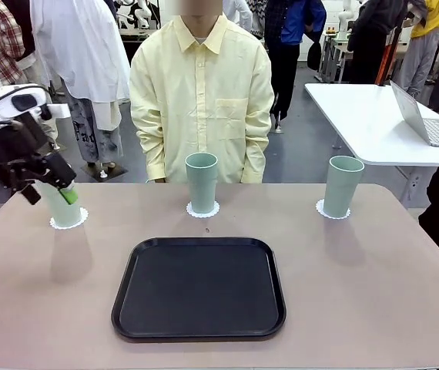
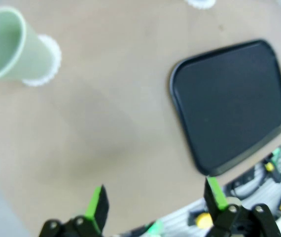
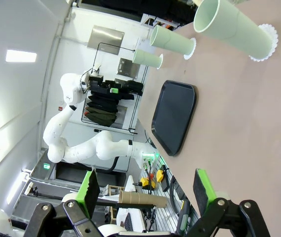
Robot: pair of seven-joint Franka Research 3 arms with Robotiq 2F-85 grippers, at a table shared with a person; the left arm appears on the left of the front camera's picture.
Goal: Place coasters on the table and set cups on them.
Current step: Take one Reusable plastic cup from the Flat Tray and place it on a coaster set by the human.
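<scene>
With each tall mint-green plastic cup on a lacy white coaster, the wide-open left gripper should draw back to the left, clear of the counter's left-edge cup.

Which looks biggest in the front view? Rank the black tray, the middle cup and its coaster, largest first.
1. Black tray, clearly the largest.
2. Middle cup.
3. Its coaster, a thin disc barely wider than the cup's base.
The tray lies nearer the camera, which exaggerates its lead but not the order.
</scene>
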